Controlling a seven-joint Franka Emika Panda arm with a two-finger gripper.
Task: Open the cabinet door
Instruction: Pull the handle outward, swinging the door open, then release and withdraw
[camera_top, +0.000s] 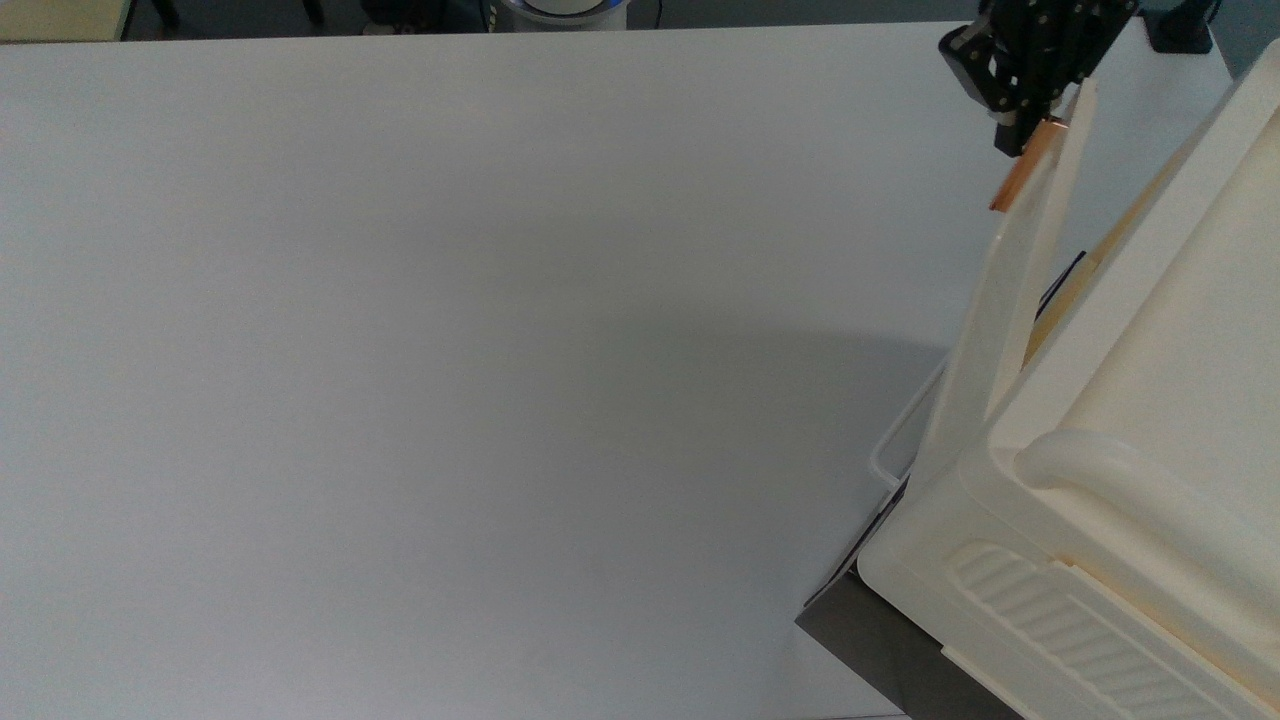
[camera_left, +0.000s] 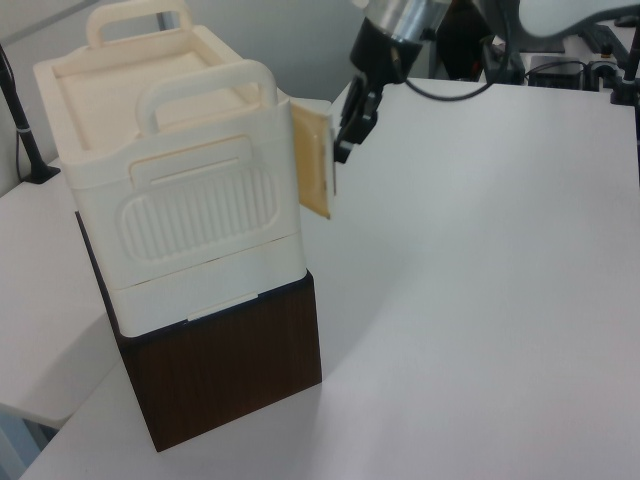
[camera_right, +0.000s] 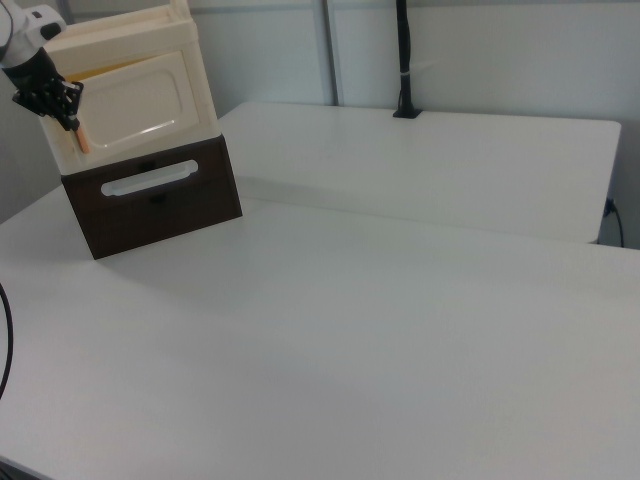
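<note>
One cabinet door (camera_top: 1005, 300), cream-white plastic, recessed rectangular inset on its face as we see it in the right view (camera_right: 135, 105). It stands swung partly out from the cream cabinet (camera_top: 1150, 420), hinged at the end nearer the top view's bottom, with its free end toward the top view's top. In the left view the door (camera_left: 313, 160) juts out from the cabinet's right side (camera_left: 180, 210), its yellowish inner face toward us.

One copper-orange bar handle (camera_top: 1020, 172), short, set at the door's free end; in the right view it sits at the door's left edge (camera_right: 82, 138).

One black gripper (camera_top: 1025, 125), clenched on that handle, fingers at the handle's upper end in the top view. We see it at the right view's far left (camera_right: 60, 105) and above the door's free edge in the left view (camera_left: 350, 125).

One dark brown wooden base unit (camera_right: 155, 205) beneath the cream cabinet, bearing a white loop-shaped handle (camera_right: 148, 178) on its front.

One ribbed cream panel (camera_left: 200, 215) on the cabinet side facing the left view.

Two arched carrying handles (camera_left: 205, 85) on the cabinet top.

One white table (camera_top: 450, 350), carrying the whole stack at the top view's right.
</note>
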